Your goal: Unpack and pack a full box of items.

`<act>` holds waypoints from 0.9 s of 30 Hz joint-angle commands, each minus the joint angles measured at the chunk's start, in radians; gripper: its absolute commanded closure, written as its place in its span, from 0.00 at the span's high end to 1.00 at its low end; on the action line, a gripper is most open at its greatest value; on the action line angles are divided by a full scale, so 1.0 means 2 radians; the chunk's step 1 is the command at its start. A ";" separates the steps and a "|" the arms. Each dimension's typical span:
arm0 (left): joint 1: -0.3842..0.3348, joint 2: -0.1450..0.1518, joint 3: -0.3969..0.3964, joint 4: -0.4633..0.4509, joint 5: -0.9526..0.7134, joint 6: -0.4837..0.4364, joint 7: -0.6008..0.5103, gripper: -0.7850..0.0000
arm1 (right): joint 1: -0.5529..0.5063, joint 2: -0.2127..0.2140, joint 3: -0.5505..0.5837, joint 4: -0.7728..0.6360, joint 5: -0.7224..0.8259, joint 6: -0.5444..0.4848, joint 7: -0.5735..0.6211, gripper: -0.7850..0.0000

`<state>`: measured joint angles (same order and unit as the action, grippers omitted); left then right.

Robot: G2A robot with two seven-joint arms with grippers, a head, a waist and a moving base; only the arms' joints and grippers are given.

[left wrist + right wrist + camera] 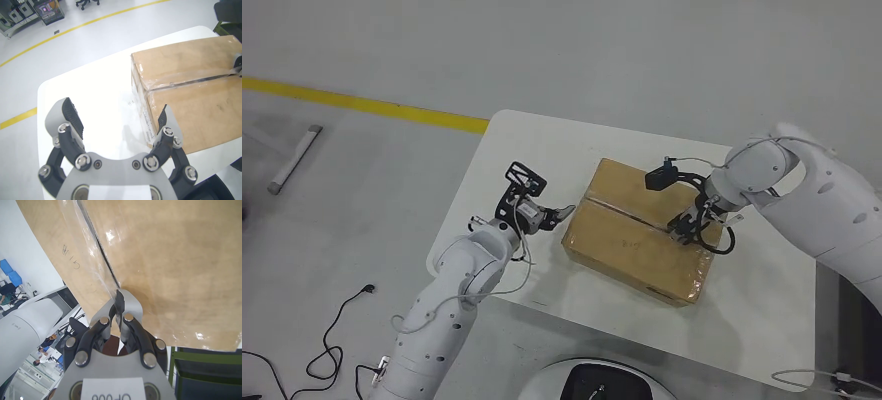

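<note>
The right end effector [118,298] is pinched together on the clear tape [90,251] at the top seam of the cardboard box [637,230], which sits mid-way across the tabletop [94,75] and is likely stiff and heavy, its slick tape best peeled from a loose end, while the left end effector [117,115] gapes beside it.

Left gripper [542,213] spread, right gripper [689,225] closed.
The left arm [467,270] was stretched forward with its fingers [72,113] wide apart; the right arm [802,195] was bent in at the wrist, fingers [130,302] pressed together, pointing down.
</note>
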<state>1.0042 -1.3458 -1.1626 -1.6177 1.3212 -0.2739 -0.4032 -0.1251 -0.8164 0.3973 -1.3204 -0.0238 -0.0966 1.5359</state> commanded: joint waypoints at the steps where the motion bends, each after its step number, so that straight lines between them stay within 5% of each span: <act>1: -0.004 -0.001 0.004 -0.004 -0.001 -0.005 0.007 0.20 | 0.000 0.000 -0.001 0.000 -0.001 0.000 0.000 0.00; 3: -0.009 -0.002 0.012 -0.002 -0.011 -0.009 0.010 0.00 | 0.001 0.000 -0.002 -0.001 -0.002 0.000 0.000 0.00; 19: -0.014 -0.004 0.025 -0.005 -0.014 -0.021 0.030 0.00 | -0.002 0.000 -0.001 -0.012 -0.011 0.003 0.000 0.00; 27: -0.059 -0.017 0.077 0.046 -0.023 -0.027 0.037 0.00 | -0.006 0.002 0.002 -0.017 -0.017 0.011 0.000 0.00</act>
<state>0.9006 -1.3748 -1.0267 -1.5493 1.2749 -0.3349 -0.3307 -0.1369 -0.8137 0.4002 -1.3535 -0.0560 -0.0778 1.5359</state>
